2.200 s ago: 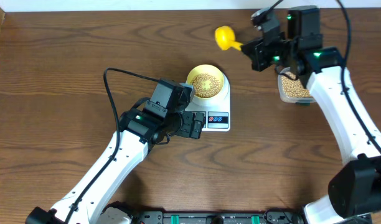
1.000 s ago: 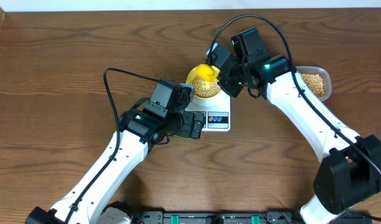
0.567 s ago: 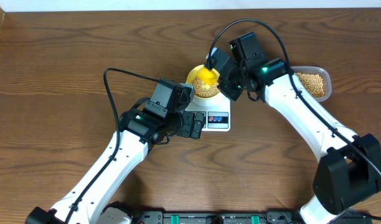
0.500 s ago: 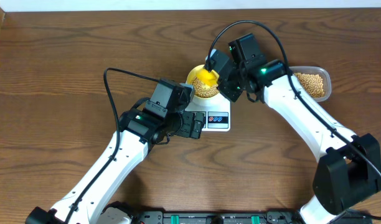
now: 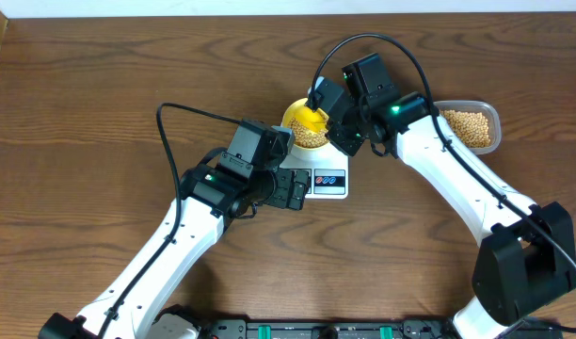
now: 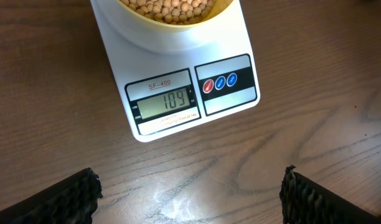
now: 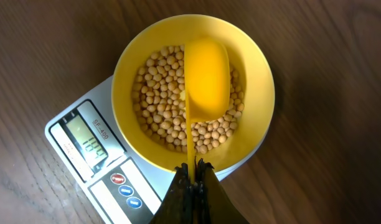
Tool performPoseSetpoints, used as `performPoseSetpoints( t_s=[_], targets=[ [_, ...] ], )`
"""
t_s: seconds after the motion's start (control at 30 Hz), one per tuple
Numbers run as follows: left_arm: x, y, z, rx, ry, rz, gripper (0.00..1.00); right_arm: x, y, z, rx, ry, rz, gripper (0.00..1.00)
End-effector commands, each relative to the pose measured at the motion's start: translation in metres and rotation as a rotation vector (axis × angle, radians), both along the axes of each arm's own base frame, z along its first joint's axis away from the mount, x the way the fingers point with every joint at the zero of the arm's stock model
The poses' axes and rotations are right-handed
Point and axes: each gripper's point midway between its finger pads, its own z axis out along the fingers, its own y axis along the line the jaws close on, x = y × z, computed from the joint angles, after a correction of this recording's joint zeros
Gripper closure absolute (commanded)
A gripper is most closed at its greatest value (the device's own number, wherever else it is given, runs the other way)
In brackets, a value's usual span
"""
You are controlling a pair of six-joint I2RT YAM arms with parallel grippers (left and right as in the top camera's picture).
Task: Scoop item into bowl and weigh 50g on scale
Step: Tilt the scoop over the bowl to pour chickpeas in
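Dark wooden table (image 5: pixel 81 113); white scale (image 6: pixel 178 122) on it just ahead of left gripper (image 6: pixel 190 196), clear tub (image 5: pixel 497 122) well right of right gripper (image 5: pixel 330 127).

Dark brown wood-grain worktop (image 5: pixel 81 113) throughout, with a white strip (image 5: pixel 175 8) along its far edge. On the far right, a clear rounded-rectangular plastic tub (image 5: pixel 496 118), set flat. Near the middle, a bright yellow scoop (image 7: pixel 206 74), thin handle running off to the right. Along the near edge, a black rail (image 5: pixel 297 330) with small green fittings.
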Motion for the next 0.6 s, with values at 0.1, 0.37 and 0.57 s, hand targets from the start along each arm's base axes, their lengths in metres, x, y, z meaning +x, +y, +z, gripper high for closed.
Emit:
performPoseSetpoints(
  t_s=[0.1, 0.37, 0.57],
  targets=[
    [-0.002, 0.001, 0.001, -0.003, -0.005, -0.006, 0.06, -0.01, 0.01, -0.006, 0.029, 0.039, 0.047, 0.99],
    [-0.002, 0.001, 0.001, -0.003, -0.005, -0.006, 0.06, -0.013, 0.013, -0.005, 0.051, 0.055, 0.05, 0.99],
    [-0.002, 0.001, 0.001, -0.003, -0.005, -0.006, 0.06, -0.017, 0.018, -0.004, 0.095, 0.095, 0.034, 0.99]
  ],
)
